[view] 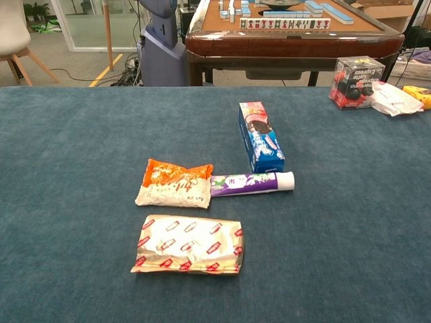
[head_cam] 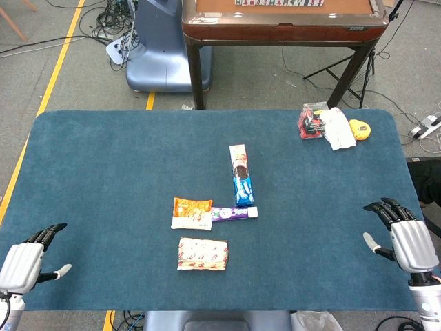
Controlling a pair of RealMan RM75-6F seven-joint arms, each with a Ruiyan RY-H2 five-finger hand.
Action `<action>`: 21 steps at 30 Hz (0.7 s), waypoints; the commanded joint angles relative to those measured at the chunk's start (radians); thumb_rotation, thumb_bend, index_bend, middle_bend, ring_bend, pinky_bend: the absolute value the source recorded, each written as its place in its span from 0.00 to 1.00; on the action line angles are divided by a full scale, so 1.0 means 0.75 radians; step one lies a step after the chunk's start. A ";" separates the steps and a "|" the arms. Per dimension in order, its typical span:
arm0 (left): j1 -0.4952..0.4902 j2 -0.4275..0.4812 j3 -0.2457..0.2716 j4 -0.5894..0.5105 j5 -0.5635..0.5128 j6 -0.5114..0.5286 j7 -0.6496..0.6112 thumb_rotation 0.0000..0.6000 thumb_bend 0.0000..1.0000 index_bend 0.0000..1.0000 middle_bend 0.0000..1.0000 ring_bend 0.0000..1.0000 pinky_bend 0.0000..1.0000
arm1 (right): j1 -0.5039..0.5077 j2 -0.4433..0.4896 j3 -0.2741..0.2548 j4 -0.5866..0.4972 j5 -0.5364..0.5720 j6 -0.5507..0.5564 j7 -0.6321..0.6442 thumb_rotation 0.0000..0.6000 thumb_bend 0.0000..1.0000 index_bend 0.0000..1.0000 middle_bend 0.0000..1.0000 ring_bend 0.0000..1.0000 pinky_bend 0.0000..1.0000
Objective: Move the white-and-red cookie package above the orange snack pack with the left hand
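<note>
My table [head_cam: 103,172] is covered in dark blue felt. Near the middle, a white-and-red cookie package [view: 188,244] lies flat, just nearer me than an orange snack pack [view: 174,183]. A purple tube [view: 252,182] touches that pack's right side, and a blue box [view: 260,136] lies beyond the tube. At the far right corner sit a clear box [view: 355,81], white wrapping [view: 392,98] and something yellow [head_cam: 360,128].

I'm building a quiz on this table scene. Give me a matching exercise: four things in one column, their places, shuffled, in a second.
1. white-and-red cookie package
2. orange snack pack
3. purple tube
4. left hand

a. table's near-left corner
b. nearest the robot among the packs
c. beside the orange pack, cap pointing right
d. just beyond the cookie package

Pairs: 1-b, 2-d, 3-c, 4-a
</note>
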 commanded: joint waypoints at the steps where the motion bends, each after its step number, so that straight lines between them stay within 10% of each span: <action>1: 0.000 -0.006 0.002 0.005 0.007 0.002 0.001 1.00 0.10 0.19 0.26 0.30 0.50 | 0.008 0.000 -0.002 0.000 0.010 -0.023 -0.001 1.00 0.28 0.31 0.30 0.17 0.32; 13: -0.020 0.023 0.027 -0.061 0.094 -0.001 -0.027 1.00 0.12 0.24 0.27 0.28 0.50 | 0.006 0.030 0.019 -0.004 0.045 -0.018 0.058 1.00 0.28 0.31 0.30 0.17 0.32; 21: -0.103 0.060 0.051 -0.148 0.247 -0.080 0.082 1.00 0.57 0.31 0.30 0.28 0.47 | -0.018 0.058 0.036 -0.011 0.069 0.024 0.086 1.00 0.28 0.31 0.30 0.17 0.32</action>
